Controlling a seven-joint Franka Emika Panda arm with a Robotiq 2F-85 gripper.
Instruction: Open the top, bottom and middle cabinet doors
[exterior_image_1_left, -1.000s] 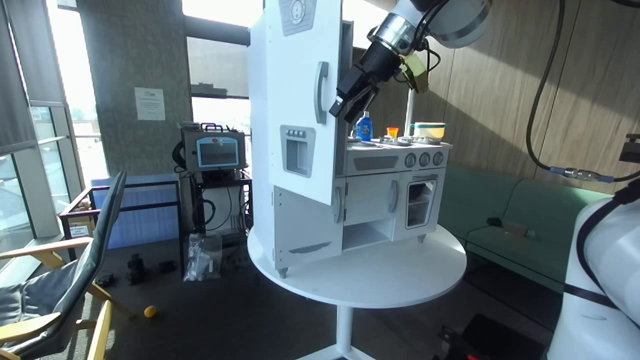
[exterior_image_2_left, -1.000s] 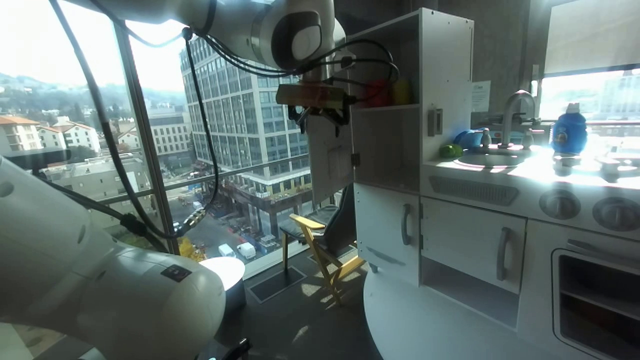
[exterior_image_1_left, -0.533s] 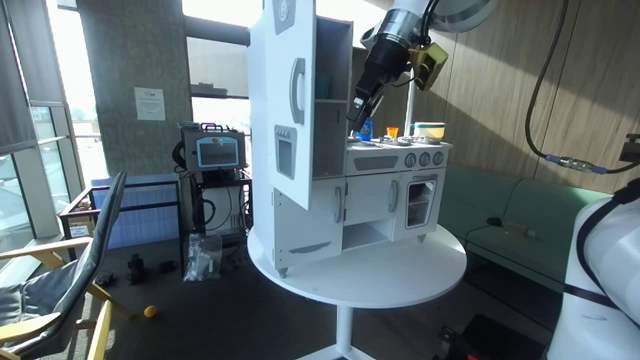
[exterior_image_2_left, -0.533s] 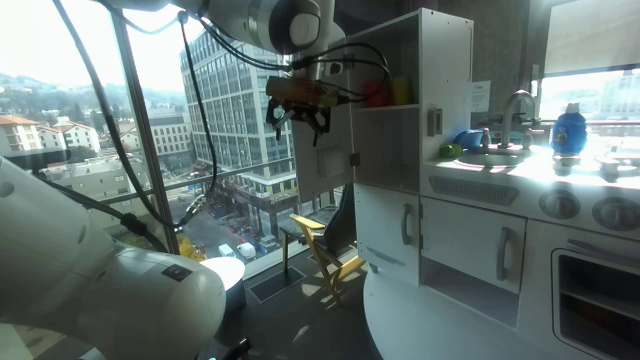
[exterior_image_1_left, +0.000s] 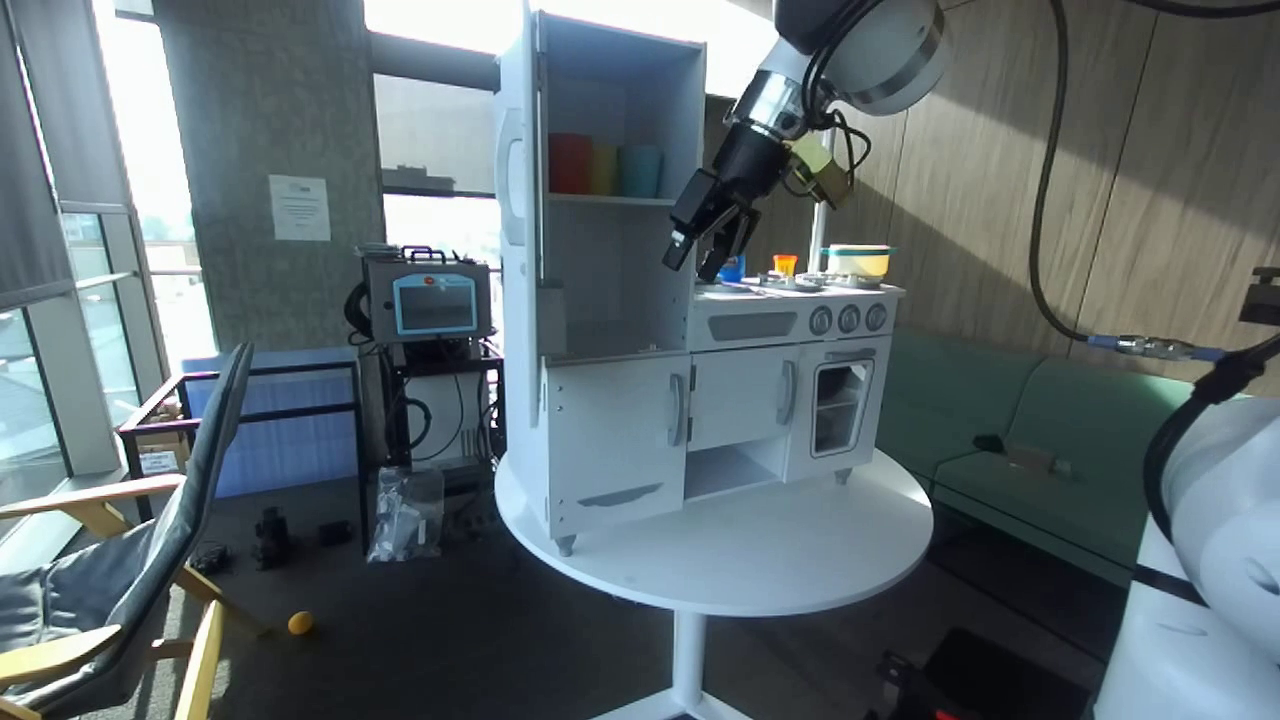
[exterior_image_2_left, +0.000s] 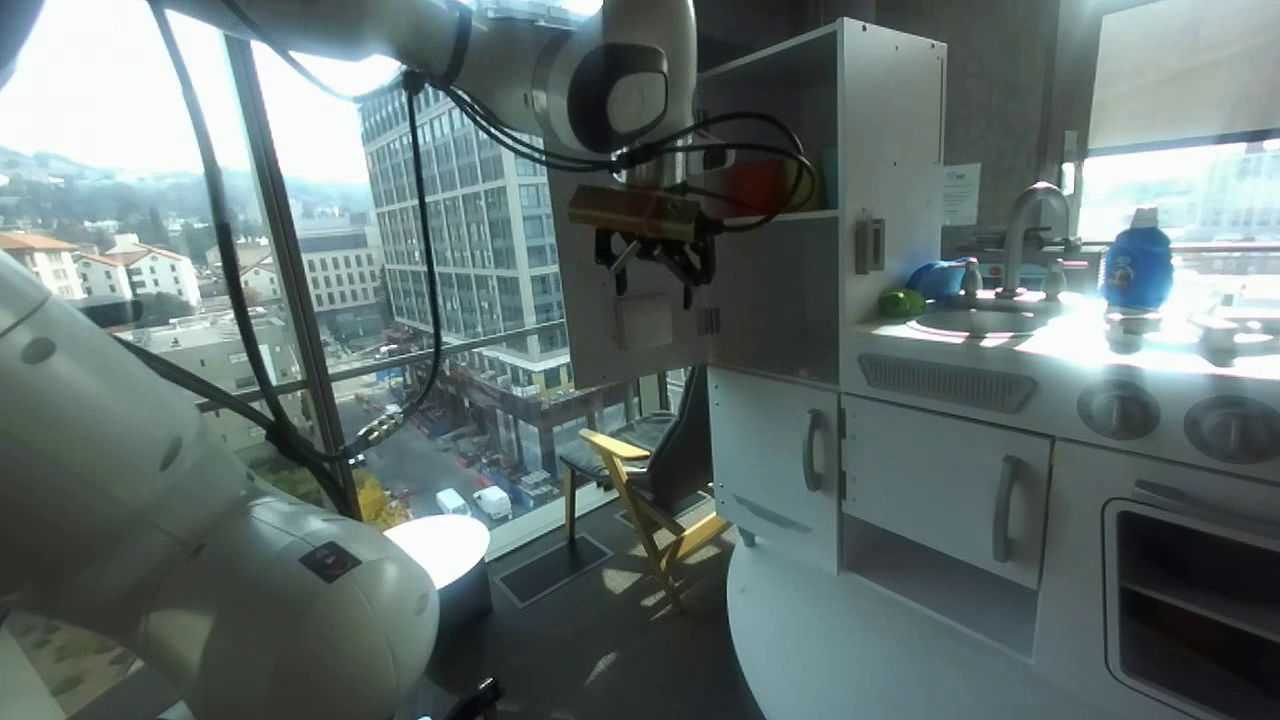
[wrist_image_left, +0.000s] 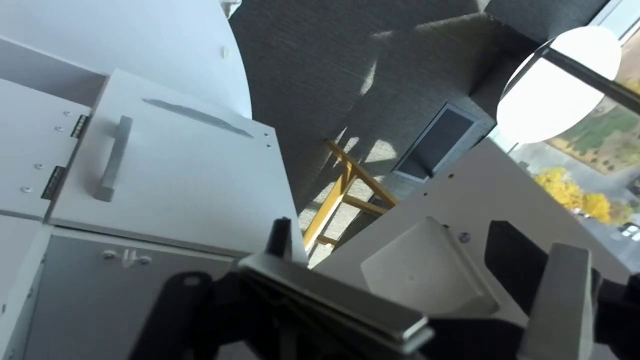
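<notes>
The white play kitchen's tall top door (exterior_image_1_left: 517, 270) stands wide open, nearly edge-on in an exterior view; its inner face (exterior_image_2_left: 590, 325) shows in an exterior view and the wrist view (wrist_image_left: 505, 200). The bottom door (exterior_image_1_left: 615, 430) with a grey handle is shut; it also shows in the wrist view (wrist_image_left: 195, 165). The middle door (exterior_image_1_left: 735, 400), right of it under the counter, is shut in both exterior views (exterior_image_2_left: 930, 480). My gripper (exterior_image_1_left: 693, 262) is open and empty, in front of the open top compartment, apart from the handles. Its fingers also show spread in the wrist view (wrist_image_left: 393, 235).
Red (exterior_image_1_left: 570, 163), yellow (exterior_image_1_left: 604, 170) and teal (exterior_image_1_left: 640, 172) cups stand on the upper shelf. A blue bottle (exterior_image_2_left: 1138, 262), faucet (exterior_image_2_left: 1025, 225) and green item (exterior_image_2_left: 902, 302) are on the counter. The kitchen stands on a round white table (exterior_image_1_left: 780, 560). A chair (exterior_image_1_left: 190, 520) is nearby.
The top door has swung from partly open to wide open, baring the compartment and cups. My gripper moved away from the door, then back toward the compartment and slightly lower.
</notes>
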